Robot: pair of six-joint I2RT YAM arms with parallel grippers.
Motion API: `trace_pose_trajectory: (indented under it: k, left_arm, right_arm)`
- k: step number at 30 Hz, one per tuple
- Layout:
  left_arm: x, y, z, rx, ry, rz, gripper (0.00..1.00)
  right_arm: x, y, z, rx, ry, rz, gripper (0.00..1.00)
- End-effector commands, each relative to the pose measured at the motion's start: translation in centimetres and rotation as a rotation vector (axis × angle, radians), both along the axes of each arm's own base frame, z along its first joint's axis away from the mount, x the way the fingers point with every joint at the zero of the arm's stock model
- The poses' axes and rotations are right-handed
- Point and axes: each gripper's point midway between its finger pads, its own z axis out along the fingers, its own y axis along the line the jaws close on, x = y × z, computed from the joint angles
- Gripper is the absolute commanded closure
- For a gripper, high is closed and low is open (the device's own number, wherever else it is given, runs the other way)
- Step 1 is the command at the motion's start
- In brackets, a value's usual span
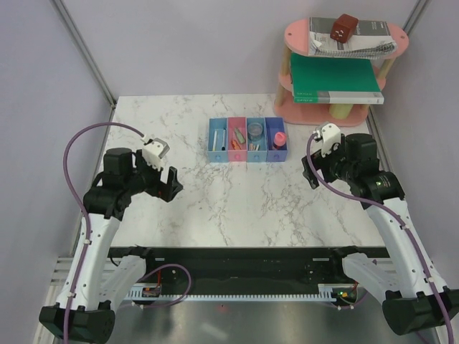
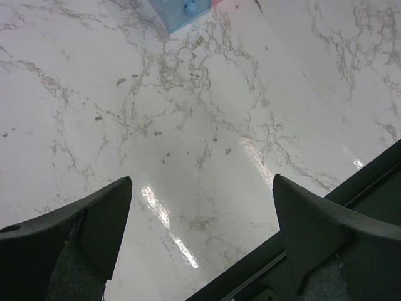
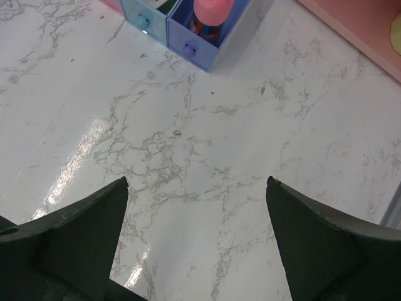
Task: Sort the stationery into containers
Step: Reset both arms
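Where veined marble table (image 1: 215,208) gleams, boxy plastic bins (image 1: 237,155) adjoin.

White marble table (image 1: 237,193) carries bin row (image 1: 247,155) and pink shelf (image 1: 301,112).

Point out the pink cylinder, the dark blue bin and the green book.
pink cylinder (image 3: 213,9): right wrist view, its side.
dark blue bin (image 3: 197,54): right wrist view, front wall.
green book (image 1: 333,75): top view, cover.

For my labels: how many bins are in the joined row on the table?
4, left to right: light blue bin, pink bin, second light blue bin, dark blue bin. None seems hidden.
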Motion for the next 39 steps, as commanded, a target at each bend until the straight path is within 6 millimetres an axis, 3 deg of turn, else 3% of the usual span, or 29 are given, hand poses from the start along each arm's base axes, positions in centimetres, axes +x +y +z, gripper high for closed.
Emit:
trace_pose_trajectory:
  k: [1,39]
  left_arm:
    - [0.35,-0.41,1.34,-0.075,-0.033,-0.001,0.00]
    - [0.04,-0.63,0.93,-0.124,-0.029,-0.040,0.00]
  right_arm:
    - [0.51,0.46,1.22,0.028,-0.045,0.041,0.02]
    - [0.53,-0.05,1.25,0.036,-0.048,0.035,0.02]
